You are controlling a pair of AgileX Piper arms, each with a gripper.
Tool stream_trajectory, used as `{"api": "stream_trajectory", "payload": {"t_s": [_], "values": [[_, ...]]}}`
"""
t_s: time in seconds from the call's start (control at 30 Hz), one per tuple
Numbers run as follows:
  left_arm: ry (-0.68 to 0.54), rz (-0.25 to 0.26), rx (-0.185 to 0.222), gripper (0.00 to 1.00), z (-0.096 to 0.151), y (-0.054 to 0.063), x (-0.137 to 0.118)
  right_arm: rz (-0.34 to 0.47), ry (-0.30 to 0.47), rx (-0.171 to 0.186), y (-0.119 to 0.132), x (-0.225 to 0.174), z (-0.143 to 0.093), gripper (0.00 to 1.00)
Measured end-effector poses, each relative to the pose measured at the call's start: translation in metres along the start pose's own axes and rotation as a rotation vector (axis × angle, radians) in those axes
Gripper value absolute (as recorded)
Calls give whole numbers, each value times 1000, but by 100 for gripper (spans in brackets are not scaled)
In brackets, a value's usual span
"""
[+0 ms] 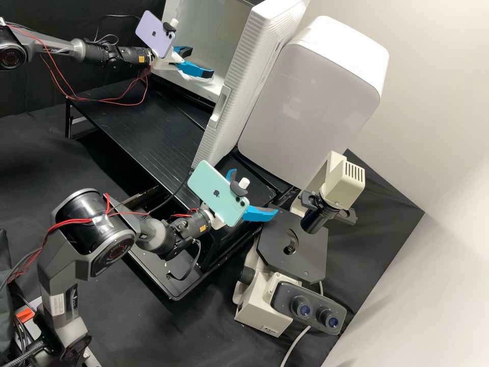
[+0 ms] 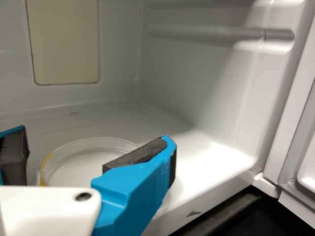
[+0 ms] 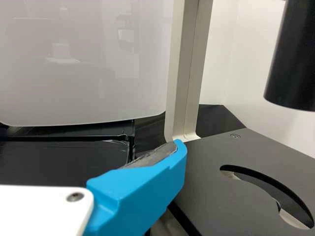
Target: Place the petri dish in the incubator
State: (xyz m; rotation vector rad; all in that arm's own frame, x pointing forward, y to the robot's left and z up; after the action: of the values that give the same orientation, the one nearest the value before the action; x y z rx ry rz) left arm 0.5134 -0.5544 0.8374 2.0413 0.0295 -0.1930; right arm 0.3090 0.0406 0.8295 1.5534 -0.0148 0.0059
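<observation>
- Inside the white incubator (image 2: 211,98), flat on the chamber floor, lies the clear petri dish (image 2: 81,160), with a yellowish tint at one edge.
- The left gripper (image 2: 88,147) is in the chamber, its blue fingers (image 2: 142,182) spread wide either side of the dish; whether a pad touches the rim, I cannot tell.
- The right gripper (image 1: 254,196) hangs over the microscope's black stage (image 1: 293,244), fingers apart, holding nothing.
- A label (image 1: 56,306) on the right arm's base is too small to read.

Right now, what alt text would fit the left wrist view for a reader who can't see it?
A clear petri dish lies on the white incubator floor, between the left end effector's open blue fingers. A beige panel marks the back wall.
</observation>
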Motion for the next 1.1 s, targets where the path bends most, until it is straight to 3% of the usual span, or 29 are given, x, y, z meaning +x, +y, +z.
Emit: {"api": "stream_trajectory", "payload": {"t_s": [0.23,0.43,0.67,0.9,1.0,1.1], "values": [[8,2,6,100,1,-2,0,0,0,0,0,0,0,100],[16,-2,34,100,2,-6,0,0,0,0,0,0,0,100],[32,-20,96,100,7,-22,-8,0,0,0,0,0,0,100],[22,4,135,100,18,-25,-24,0,0,0,0,0,0,100],[17,15,141,100,20,-29,-28,0,0,0,0,0,0,100],[6,40,121,100,23,-27,-35,0,0,0,0,0,0,100]]}}
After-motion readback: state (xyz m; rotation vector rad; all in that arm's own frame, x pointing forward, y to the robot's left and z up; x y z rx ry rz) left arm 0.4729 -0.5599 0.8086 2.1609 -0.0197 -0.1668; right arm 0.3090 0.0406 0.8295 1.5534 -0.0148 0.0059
